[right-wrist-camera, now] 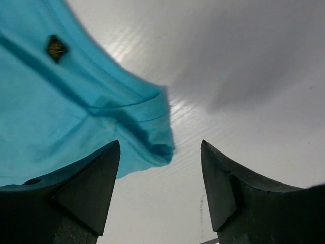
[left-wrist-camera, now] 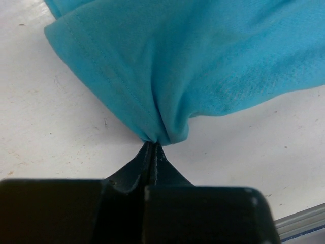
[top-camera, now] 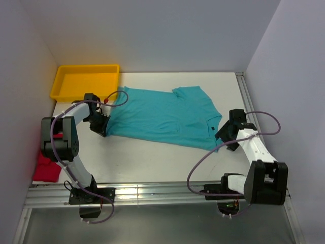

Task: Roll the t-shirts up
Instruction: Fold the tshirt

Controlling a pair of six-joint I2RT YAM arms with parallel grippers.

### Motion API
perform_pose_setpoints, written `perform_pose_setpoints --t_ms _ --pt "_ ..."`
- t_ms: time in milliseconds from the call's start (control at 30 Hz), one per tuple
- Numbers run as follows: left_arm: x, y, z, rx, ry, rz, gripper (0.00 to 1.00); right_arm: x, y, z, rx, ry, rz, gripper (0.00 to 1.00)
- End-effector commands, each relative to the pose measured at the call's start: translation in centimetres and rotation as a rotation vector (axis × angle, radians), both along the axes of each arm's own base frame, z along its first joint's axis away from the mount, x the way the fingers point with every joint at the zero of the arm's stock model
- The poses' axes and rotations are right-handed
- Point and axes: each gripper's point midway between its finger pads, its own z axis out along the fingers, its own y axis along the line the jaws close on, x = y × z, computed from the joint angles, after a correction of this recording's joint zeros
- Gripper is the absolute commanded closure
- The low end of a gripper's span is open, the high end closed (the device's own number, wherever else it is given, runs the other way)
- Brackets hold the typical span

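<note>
Top view, left to right. Red shirt [top-camera: 46, 170] is bunched at 8 o'clock on the counter [top-camera: 152, 162], against the left wall, just beside the left arm. Tray [top-camera: 84, 81], yellow, sits at 10 o'clock in the far corner.

Left end effector [top-camera: 101, 129] is at the 9 o'clock edge of the teal shirt [top-camera: 162, 114], just at 5 o'clock from the tray. Its jaws are together, clamped on the teal shirt. The left wrist view confirms it: left end effector [left-wrist-camera: 152, 152] pinches a small fold of teal shirt [left-wrist-camera: 203, 61] at its tips. The fabric gathers into pleats right at the pinch. The rest fans out toward 12 o'clock over the counter [left-wrist-camera: 51, 127].

The teal shirt lies spread mid-counter, mostly flat. One sleeve is at 12 o'clock, and the hem end points to 9 o'clock. A dark label [top-camera: 212, 128] is near its 4 o'clock corner.

Right end effector [top-camera: 223, 138] is at that same corner, at 3 to 4 o'clock on the counter. Its jaws are apart and clamp nothing. In the right wrist view, right end effector [right-wrist-camera: 158, 147] straddles a folded corner of teal shirt [right-wrist-camera: 61, 101]. The corner lies between the fingers [right-wrist-camera: 96, 183], nearer the 9 o'clock one, on bare counter [right-wrist-camera: 228, 76]. Label [right-wrist-camera: 56, 47] shows at 10 o'clock in that view. Cannot tell if a finger touches the cloth.
</note>
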Motion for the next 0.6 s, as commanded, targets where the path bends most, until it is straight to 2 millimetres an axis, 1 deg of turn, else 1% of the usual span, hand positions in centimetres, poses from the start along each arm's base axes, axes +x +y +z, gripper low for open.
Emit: perform_pose_setpoints --t_ms 0,67,100,133,167,233,267,367,400,500,567 --pt "1.0 0.4 1.7 0.009 -0.031 0.024 0.98 1.6 1.5 1.9 0.057 -0.157 0.091 0.25" --pt "1.4 0.5 2.0 0.003 -0.032 0.024 0.93 1.3 1.7 1.7 0.03 -0.132 0.114 0.23" --pt "1.5 0.5 2.0 -0.001 -0.034 0.025 0.82 1.5 1.8 1.7 0.024 -0.122 0.116 0.22" --pt "1.9 0.4 2.4 -0.007 -0.048 0.026 0.74 1.6 2.1 1.0 0.025 -0.1 0.125 0.23" --pt "2.1 0.4 2.6 -0.01 -0.056 0.028 0.62 1.7 2.4 0.6 0.033 -0.093 0.134 0.22" --pt "2.8 0.5 3.3 -0.013 -0.088 0.042 0.52 1.8 2.6 -0.2 0.042 -0.057 0.137 0.23" --pt "3.2 0.5 3.7 -0.022 -0.11 0.047 0.47 2.3 2.4 -0.1 0.028 -0.062 0.133 0.23" --pt "3.7 0.9 4.0 -0.029 -0.126 0.067 0.41 2.7 2.3 -0.9 0.021 -0.039 0.121 0.24" --pt "3.7 0.9 3.9 -0.032 -0.122 0.063 0.41 2.5 2.2 -1.5 0.018 -0.012 0.12 0.25" --pt "3.5 0.8 2.9 -0.045 -0.105 0.067 0.4 2.3 2.4 -2.2 0.031 0.001 0.119 0.25" --pt "3.5 0.7 2.0 -0.05 -0.086 0.069 0.4 2.3 2.7 -2.8 0.047 0.011 0.118 0.32"
